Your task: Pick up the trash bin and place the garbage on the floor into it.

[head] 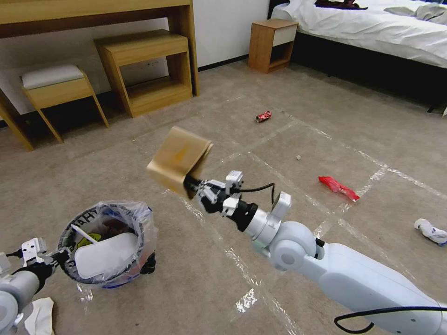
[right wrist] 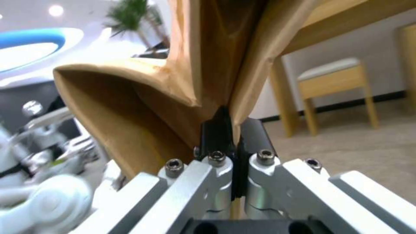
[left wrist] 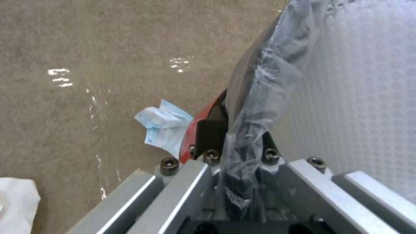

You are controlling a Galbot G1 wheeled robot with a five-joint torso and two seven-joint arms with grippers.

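The trash bin (head: 139, 218) hangs low at the left, lined with a clear bag (left wrist: 264, 81). A white slipper (head: 107, 256) and a white stick (head: 84, 234) lie inside it. My left gripper (head: 57, 258) is shut on its rim (left wrist: 236, 139). My right gripper (head: 192, 186) is raised mid-scene and shut on a tan paper bag (head: 179, 160), whose pinched fold (right wrist: 143, 107) sits between the fingers (right wrist: 216, 130). On the taped floor (head: 288, 279) lie a crushed red can (head: 263, 116), a red wrapper (head: 338, 187) and a crumpled tissue (head: 430, 231).
A white scrap (head: 39, 316) lies on the carpet below the bin, and a pale blue tissue (left wrist: 164, 126) lies beside it. A wooden desk with a shelf unit (head: 149, 70) and a stool (head: 58, 88) stand at the back left. A bedside table (head: 272, 44) and a bed (head: 372, 32) stand at the back right.
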